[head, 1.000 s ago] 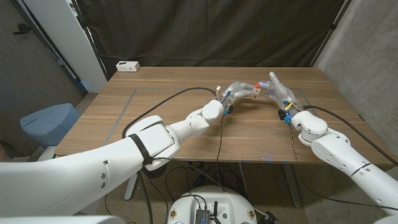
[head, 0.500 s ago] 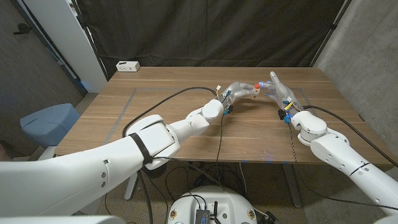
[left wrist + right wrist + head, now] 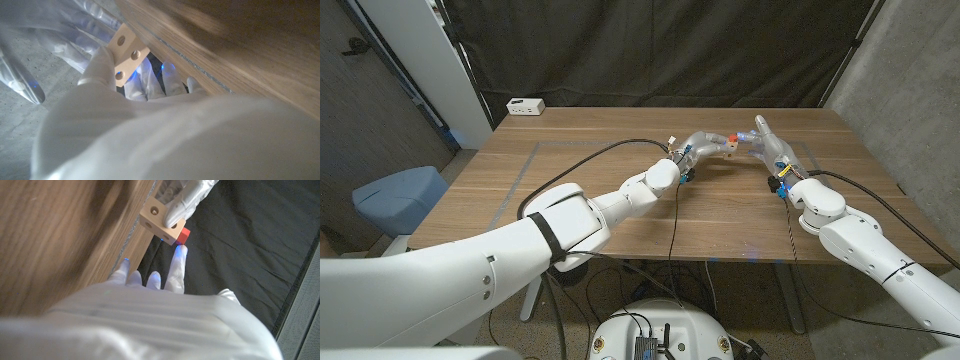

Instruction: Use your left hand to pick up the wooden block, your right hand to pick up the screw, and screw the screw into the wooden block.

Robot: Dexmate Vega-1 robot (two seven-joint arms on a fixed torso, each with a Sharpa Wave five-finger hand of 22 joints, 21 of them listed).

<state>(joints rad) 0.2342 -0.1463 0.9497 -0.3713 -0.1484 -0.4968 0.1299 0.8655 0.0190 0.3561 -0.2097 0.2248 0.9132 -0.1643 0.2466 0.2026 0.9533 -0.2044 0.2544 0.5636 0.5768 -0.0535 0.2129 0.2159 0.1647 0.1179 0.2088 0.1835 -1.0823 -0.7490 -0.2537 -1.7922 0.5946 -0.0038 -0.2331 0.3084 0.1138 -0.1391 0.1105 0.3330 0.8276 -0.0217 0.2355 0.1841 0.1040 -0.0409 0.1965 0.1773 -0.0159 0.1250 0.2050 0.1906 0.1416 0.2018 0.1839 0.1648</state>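
- I see the wooden table (image 3: 570, 170) carrying everything, with both arms reaching out over its far half and meeting near the middle of the back edge.
- My left hand (image 3: 698, 146) is raised off the table with its fingers (image 3: 102, 65) wrapped around the wooden block (image 3: 728, 146); the left wrist view shows the block (image 3: 127, 52) pinched at the fingertips, a pale face with round holes turned toward the camera.
- My right hand (image 3: 770, 145) sits just beside the block on its far side from the left fingers, fingers (image 3: 177, 265) stretched up toward it. From the right wrist view the fingertips come right up to a small red part, the screw (image 3: 183, 234), which sits against the block (image 3: 160, 220). I cannot tell whether the right fingers are actually closed on the screw or only touching it.
- In the head view the red screw (image 3: 734, 137) shows as a small spot between the two sets of fingers, right at the block.
- A small white box (image 3: 525, 105) sits at the far left corner of the table, well apart from both hands.
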